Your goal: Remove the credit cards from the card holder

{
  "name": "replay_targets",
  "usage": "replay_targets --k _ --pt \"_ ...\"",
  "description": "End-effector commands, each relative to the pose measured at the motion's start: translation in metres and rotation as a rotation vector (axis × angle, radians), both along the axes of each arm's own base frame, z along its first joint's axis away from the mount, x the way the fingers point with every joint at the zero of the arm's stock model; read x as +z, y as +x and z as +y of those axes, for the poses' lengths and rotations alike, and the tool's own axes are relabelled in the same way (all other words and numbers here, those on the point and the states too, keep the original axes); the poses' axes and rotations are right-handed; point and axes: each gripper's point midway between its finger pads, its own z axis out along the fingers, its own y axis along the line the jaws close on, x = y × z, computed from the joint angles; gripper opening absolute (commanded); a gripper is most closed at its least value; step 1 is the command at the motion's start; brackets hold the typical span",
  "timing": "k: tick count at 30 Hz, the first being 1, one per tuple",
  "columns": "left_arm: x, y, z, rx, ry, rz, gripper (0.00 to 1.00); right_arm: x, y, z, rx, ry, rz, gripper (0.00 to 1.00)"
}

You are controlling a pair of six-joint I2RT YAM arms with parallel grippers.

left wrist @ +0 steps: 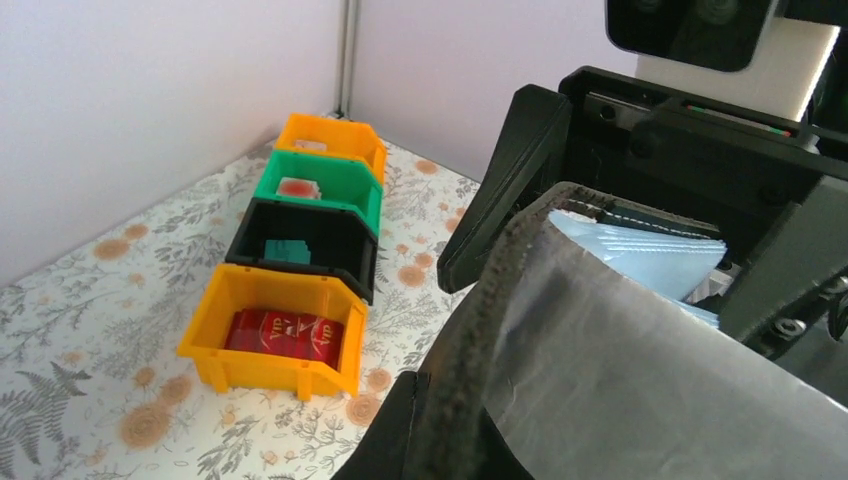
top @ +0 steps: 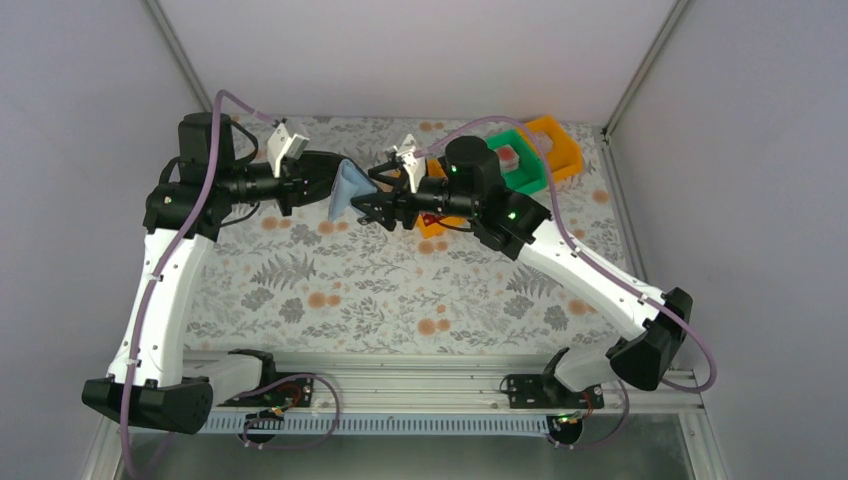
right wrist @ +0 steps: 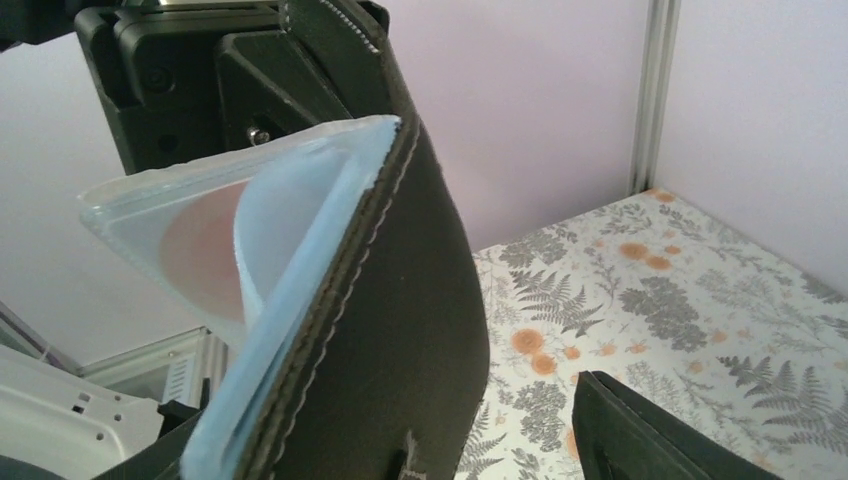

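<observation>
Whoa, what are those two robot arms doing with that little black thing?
The left pincer is holding a small black wallet up in the air, spread open so the pale blue cards tucked inside show. The right pincer is open right beside it, probably getting ready to pull a card out. A row of coloured bins sits on the flowery table.

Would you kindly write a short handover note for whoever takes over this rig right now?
Left gripper: shut on the holder, which it holds up in the air, spread open.
Right gripper: open, fingertips right beside the holder, gripping nothing.
Cards: pale blue layers tucked inside the holder.
Done: holder lifted and opened; red cards lie in the near yellow bin.
Left: draw each remaining card out, probably with the right gripper, and set it down.
</observation>
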Motion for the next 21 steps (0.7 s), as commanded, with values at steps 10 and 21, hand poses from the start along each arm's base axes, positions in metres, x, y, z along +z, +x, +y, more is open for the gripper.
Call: replay_targets --k 10,21 --pt "0.005 0.006 0.002 0.028 -0.006 -0.018 0.03 0.02 -0.022 0.01 0.021 0.065 0.003 0.9" --pt "0.003 0.001 0.002 0.016 0.006 -0.034 0.02 0.02 -0.017 0.006 -0.01 0.058 -0.019 0.43"
